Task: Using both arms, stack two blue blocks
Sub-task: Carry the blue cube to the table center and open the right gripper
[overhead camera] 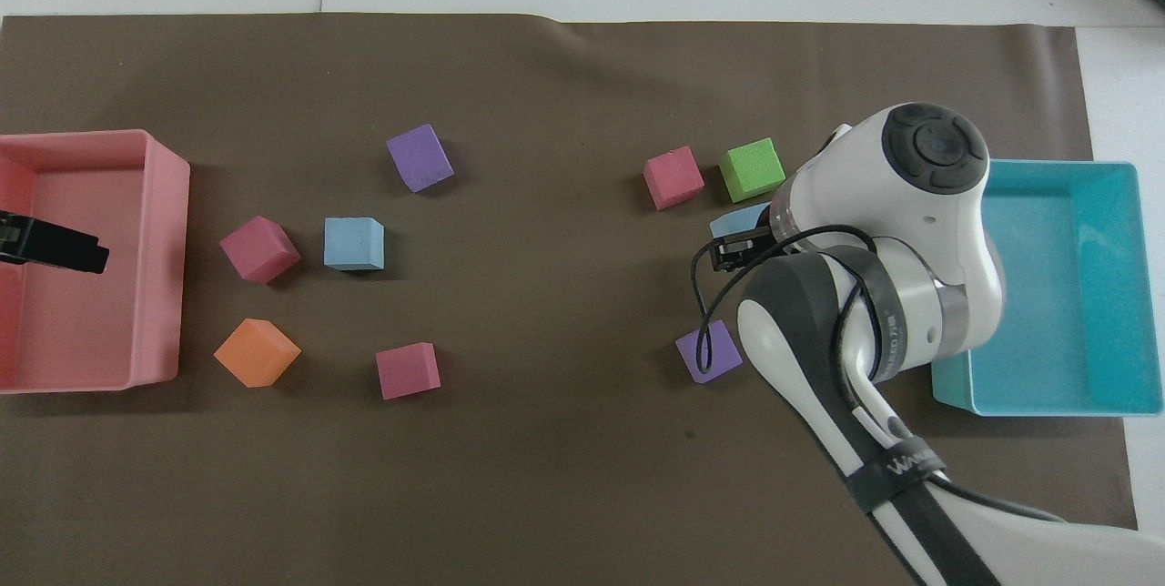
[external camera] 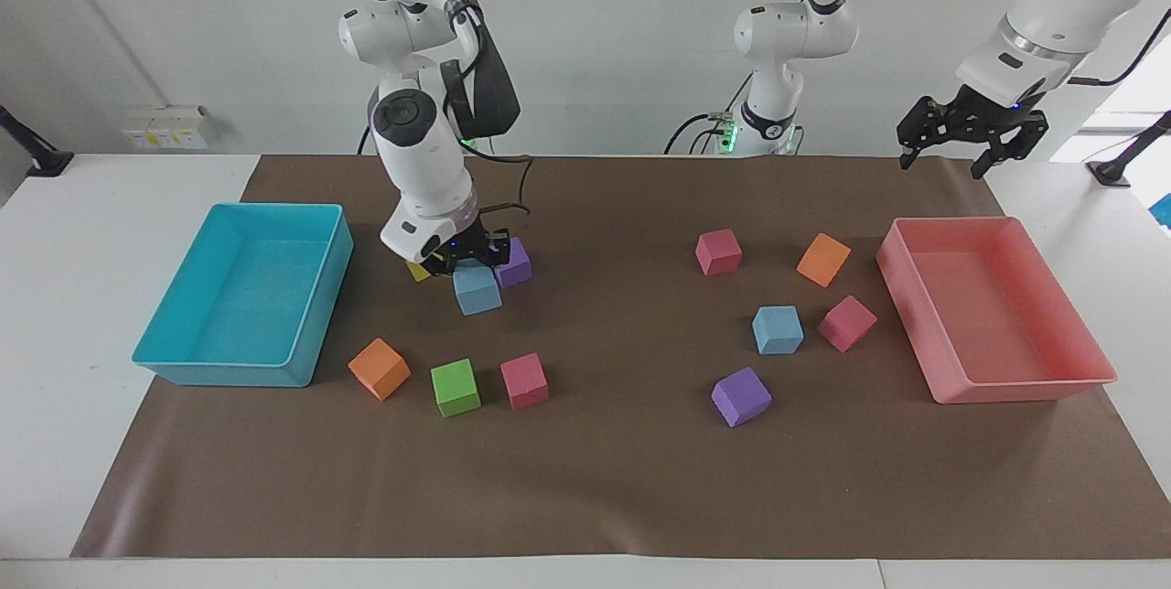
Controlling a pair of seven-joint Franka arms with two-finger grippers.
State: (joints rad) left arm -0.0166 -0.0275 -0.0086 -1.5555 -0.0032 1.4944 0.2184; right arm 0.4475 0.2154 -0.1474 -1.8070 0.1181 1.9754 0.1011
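The right gripper (external camera: 468, 258) has its fingers clamped on one blue block (external camera: 477, 289), and it's up off the brown mat (external camera: 622, 479), hanging over the spot just beside the purple cube (external camera: 515, 263) at the right arm's end of the table. The second blue block (external camera: 778, 329) sits flat on the mat toward the left arm's end, well apart from the carried one.

Here's the worry: that grip looks high on the cube, with most of the foam hanging below the fingertips. Foam squashes, so I'd say a quick swing could let it twist or slip. The waiting block also has a magenta cube (external camera: 847, 323) just beside it. A crooked placement could catch the neighbour or leave the stack tilted.

The left gripper (external camera: 972, 132) waits with its jaws spread wide and nothing in them, up over the end of the pink tray (external camera: 1025, 383) nearest the robots. Both arms are meant to share this job, so crowding over the target block is a collision risk.

Around the carried block: a sliver of a yellow cube (external camera: 418, 273) peeks out under the right wrist, while the orange cube (external camera: 379, 369), green cube (external camera: 456, 387) and pink cube (external camera: 524, 380) sit farther from the robots. The turquoise tray (external camera: 174, 365) lies at the right arm's end. Across the middle, the mat is open, so nothing blocks the carry.
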